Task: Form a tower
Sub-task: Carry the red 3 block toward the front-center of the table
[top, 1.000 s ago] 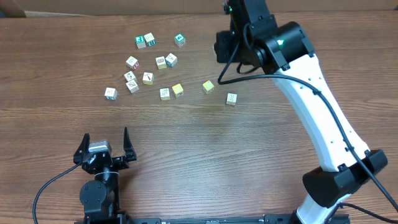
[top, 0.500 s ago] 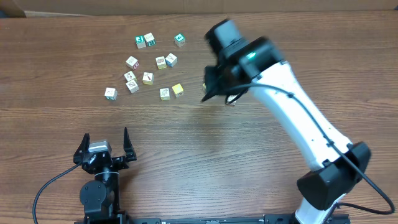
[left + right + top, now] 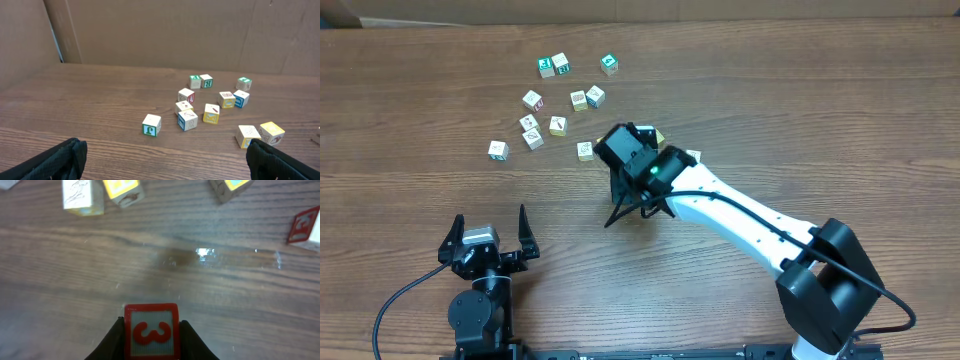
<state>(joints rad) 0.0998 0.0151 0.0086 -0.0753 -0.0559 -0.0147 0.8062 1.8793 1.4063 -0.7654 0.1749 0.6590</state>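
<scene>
the red 3 cube is pinched between the fingers of the right gripper, over bare table just in front of the scatter; whether it touches the wood i cannot tell. the other cubes lie singly, mostly left of centre. the left gripper sits near the front edge, jaws spread, holding nothing.
</scene>
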